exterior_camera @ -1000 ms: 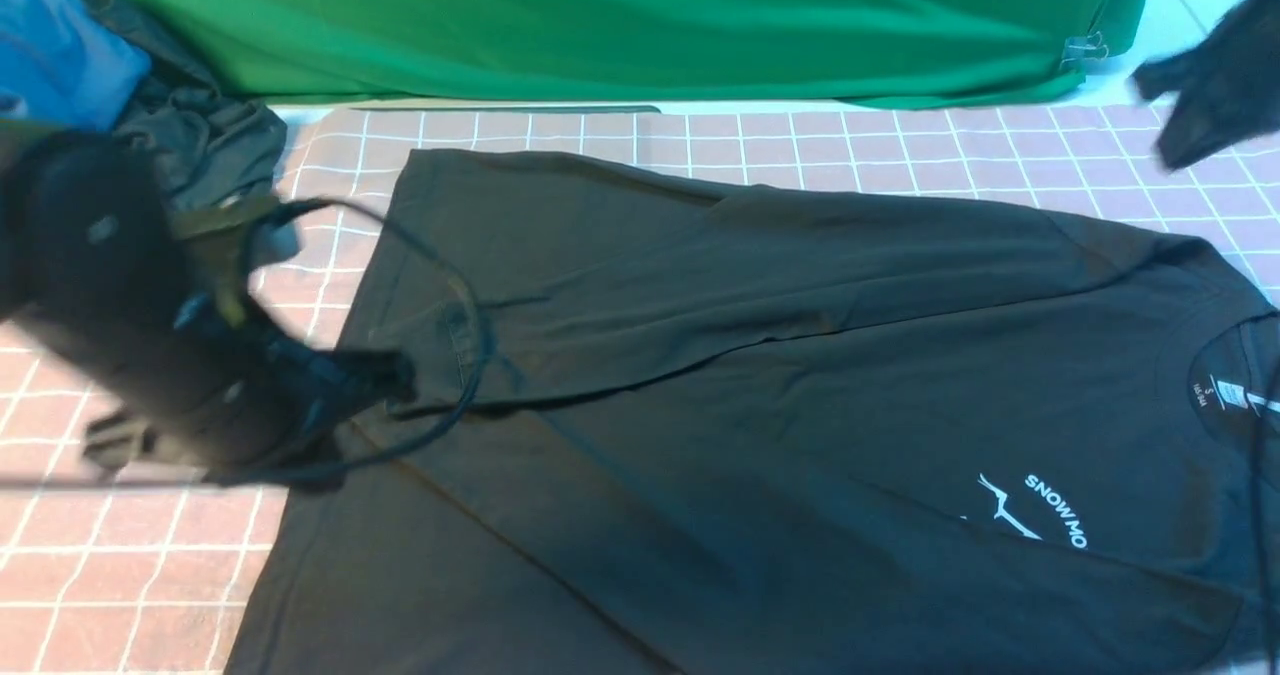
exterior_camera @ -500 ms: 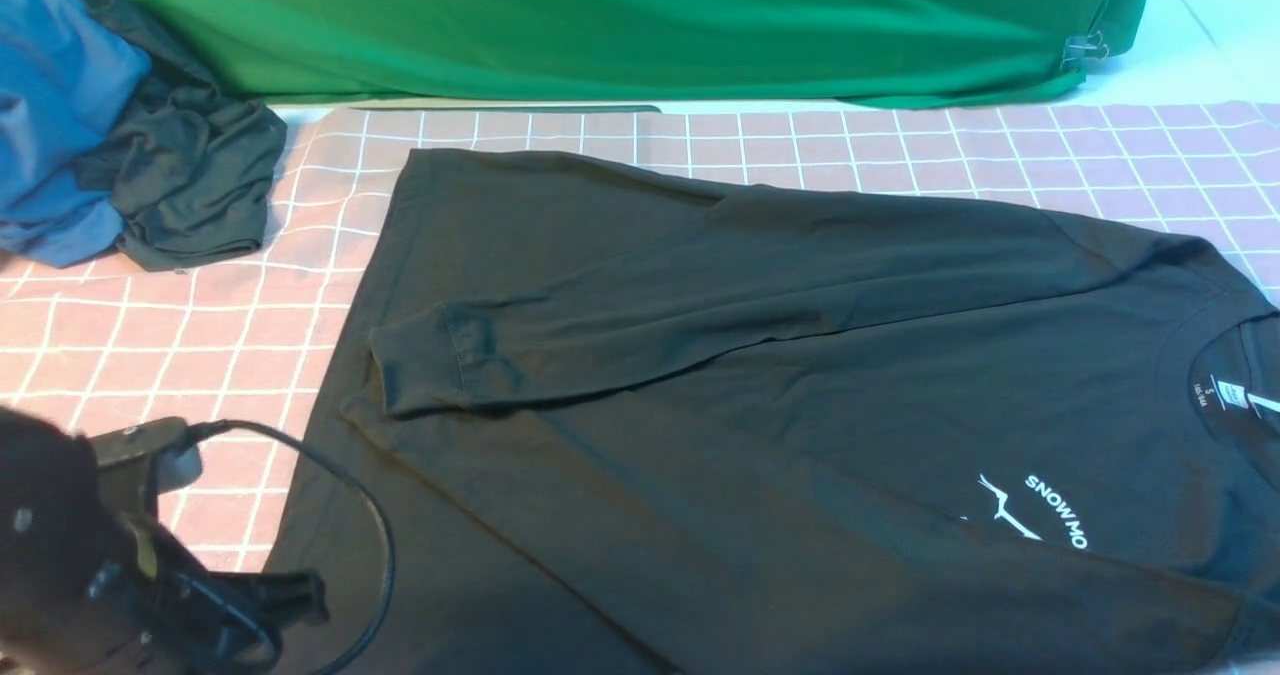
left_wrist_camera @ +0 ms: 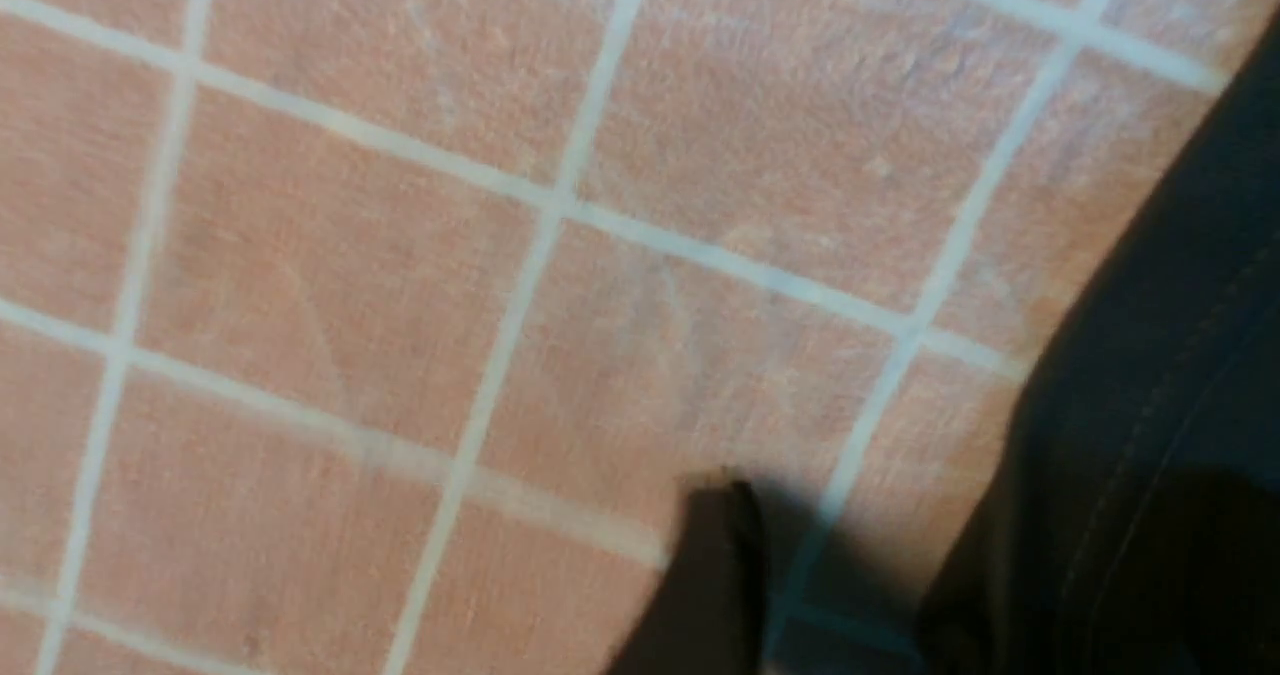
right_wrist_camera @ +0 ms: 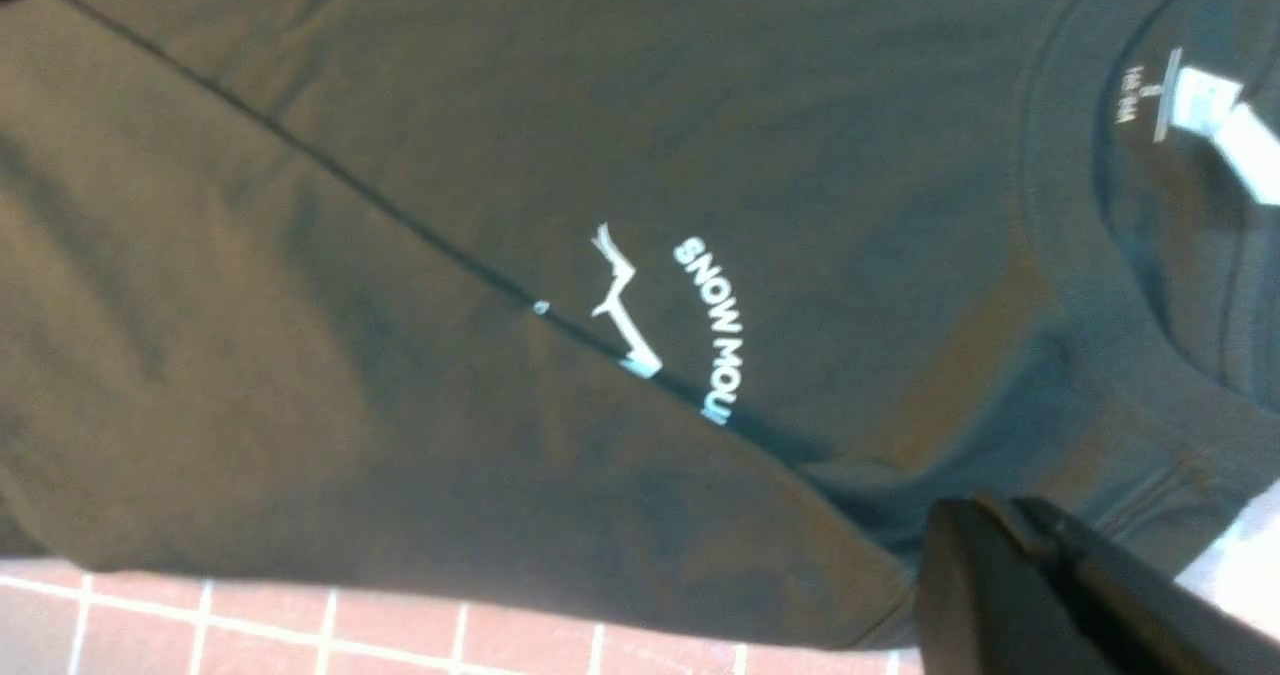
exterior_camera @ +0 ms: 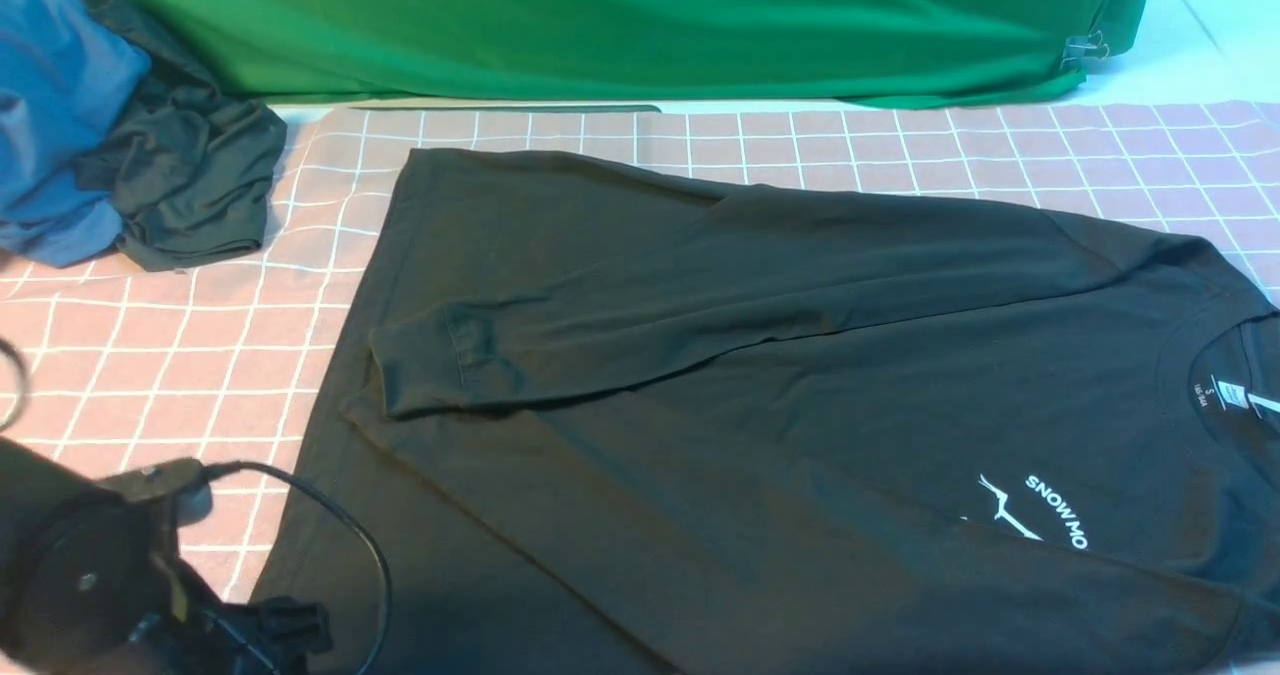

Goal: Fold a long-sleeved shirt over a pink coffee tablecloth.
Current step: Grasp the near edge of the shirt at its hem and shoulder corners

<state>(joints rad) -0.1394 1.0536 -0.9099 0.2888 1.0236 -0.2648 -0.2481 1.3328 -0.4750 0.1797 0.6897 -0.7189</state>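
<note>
The long-sleeved shirt [exterior_camera: 760,355] lies flat on the pink coffee tablecloth [exterior_camera: 150,355], collar to the right, with a sleeve folded across its body and the cuff [exterior_camera: 440,355] resting near the left. The white print [exterior_camera: 1040,515] is partly covered by a fold. My left gripper [exterior_camera: 285,627] sits low at the shirt's near-left corner. In the left wrist view my left gripper [left_wrist_camera: 960,525] is open, one finger [left_wrist_camera: 715,575] over the tablecloth [left_wrist_camera: 400,255], the other over the shirt's hem [left_wrist_camera: 1180,335]. My right gripper [right_wrist_camera: 990,515] is shut and empty above the shirt [right_wrist_camera: 400,205] near the print [right_wrist_camera: 690,315].
A blue garment [exterior_camera: 50,105] and a smaller dark garment [exterior_camera: 190,175] are heaped at the far left. A green backdrop cloth [exterior_camera: 620,25] hangs along the back with a clip [exterior_camera: 1085,50]. The left arm's cable [exterior_camera: 340,525] loops over the shirt's left edge.
My left gripper moved away from above the sleeve cuff, came toward the shirt's near-left corner and opened. The right arm left the front view's upper right.
</note>
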